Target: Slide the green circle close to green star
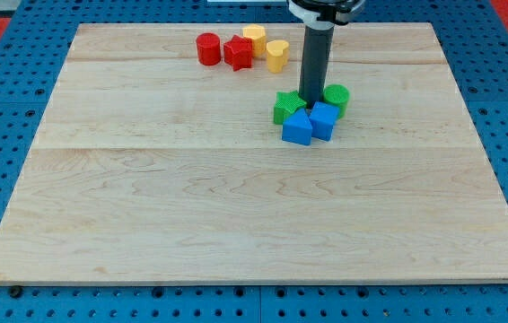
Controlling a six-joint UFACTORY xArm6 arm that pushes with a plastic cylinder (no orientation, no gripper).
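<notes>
My tip [311, 103] stands on the wooden bench [236, 215] between the green star [286, 106], at its nine o'clock, and the green circle [336, 96], at its three o'clock; both lie just beside it. Two blue blocks [309, 124] sit at its six o'clock, touching each other. At eleven o'clock, well apart, cluster a red cylinder [207, 48], a red star [238, 53] and two yellow blocks [266, 47]. The rod carries no jaws and holds nothing. No writing is legible.
</notes>
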